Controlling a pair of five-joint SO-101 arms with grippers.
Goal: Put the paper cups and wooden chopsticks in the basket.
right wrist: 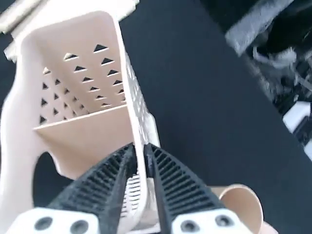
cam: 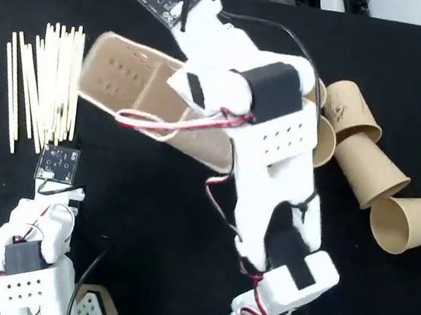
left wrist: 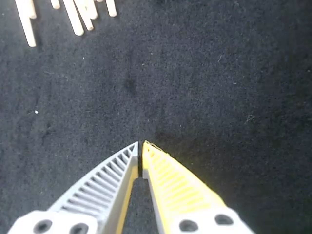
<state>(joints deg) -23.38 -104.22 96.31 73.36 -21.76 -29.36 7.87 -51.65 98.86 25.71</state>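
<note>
Right end effector point(right wrist: 140, 147) is clamped on one thin wall of the beige basket point(cam: 124, 75), at 11 o'clock; so slim a grip may slip, dropping it onto the wooden chopsticks point(cam: 44, 83) at 9 o'clock. Paper cups point(cam: 372, 176) lie at 3 o'clock. Left end effector point(left wrist: 141, 145) is closed, empty
</note>
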